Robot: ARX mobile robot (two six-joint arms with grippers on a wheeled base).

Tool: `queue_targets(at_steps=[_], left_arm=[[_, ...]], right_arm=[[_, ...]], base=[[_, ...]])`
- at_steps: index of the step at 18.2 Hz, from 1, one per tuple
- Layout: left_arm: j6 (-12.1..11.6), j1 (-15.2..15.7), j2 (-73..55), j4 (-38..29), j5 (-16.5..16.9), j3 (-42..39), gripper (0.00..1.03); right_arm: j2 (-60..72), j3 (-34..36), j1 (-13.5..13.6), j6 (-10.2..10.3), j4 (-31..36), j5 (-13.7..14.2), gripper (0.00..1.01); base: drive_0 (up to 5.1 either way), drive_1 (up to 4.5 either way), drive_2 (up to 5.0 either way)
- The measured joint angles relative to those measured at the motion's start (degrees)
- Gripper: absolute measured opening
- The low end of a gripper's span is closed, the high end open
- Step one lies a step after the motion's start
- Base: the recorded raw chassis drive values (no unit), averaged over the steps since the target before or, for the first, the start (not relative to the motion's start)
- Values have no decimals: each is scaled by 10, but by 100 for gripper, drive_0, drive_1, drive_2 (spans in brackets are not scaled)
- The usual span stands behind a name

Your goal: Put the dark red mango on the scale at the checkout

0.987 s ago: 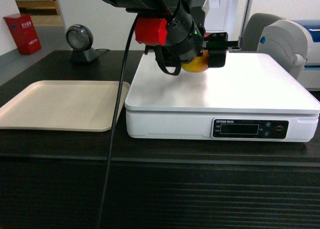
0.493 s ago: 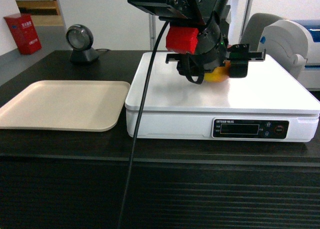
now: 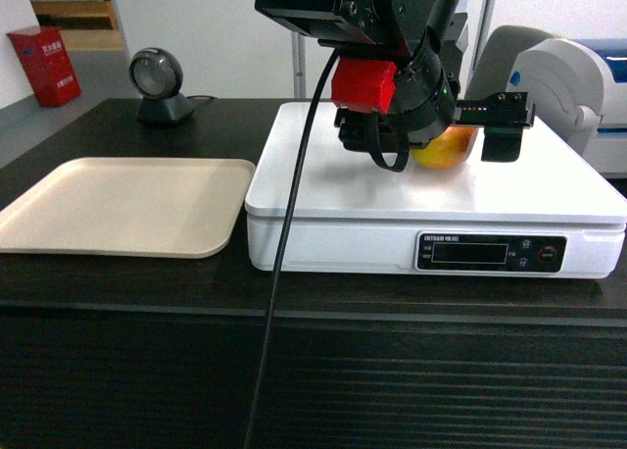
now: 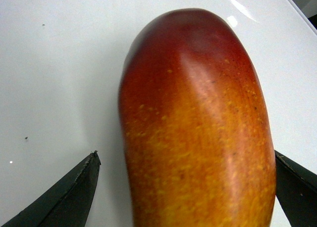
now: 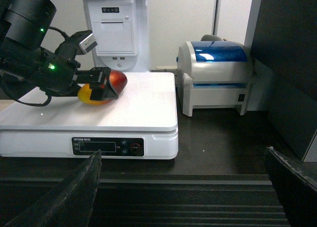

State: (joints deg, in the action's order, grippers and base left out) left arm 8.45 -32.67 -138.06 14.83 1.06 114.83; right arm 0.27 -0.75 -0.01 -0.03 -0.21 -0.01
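Observation:
The dark red mango (image 3: 443, 152) lies on the white scale (image 3: 343, 189), right of its middle; the scale stands on the dark checkout counter (image 3: 118, 292). My left gripper (image 3: 446, 140) hangs low over the mango with its fingers spread to either side. In the left wrist view the mango (image 4: 198, 128) fills the space between the jaws, with a clear gap of white scale top (image 4: 59, 63) at the left finger (image 4: 74, 197). My right gripper (image 5: 183, 153) stands open and empty in front of the counter's ribbed front, looking at the mango (image 5: 106, 85) from the side.
A beige tray (image 3: 118, 209) lies left of the scale. A round barcode scanner (image 3: 157, 81) stands at the back left. A white and blue label printer (image 5: 215, 73) sits right of the scale, and a white receipt printer (image 5: 111, 33) behind it.
My left arm carried the mango rightwards across the scale and lowered it. Its fingers have spread apart, and the mango now rests on the scale top.

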Motion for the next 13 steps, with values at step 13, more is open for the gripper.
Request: queue_targets(at_steps=[13], left_arm=[[37,179,551,-367,139,-533,98]], right_arm=[[0,0,0,0,0,0,98]], base=[[0,0,0]])
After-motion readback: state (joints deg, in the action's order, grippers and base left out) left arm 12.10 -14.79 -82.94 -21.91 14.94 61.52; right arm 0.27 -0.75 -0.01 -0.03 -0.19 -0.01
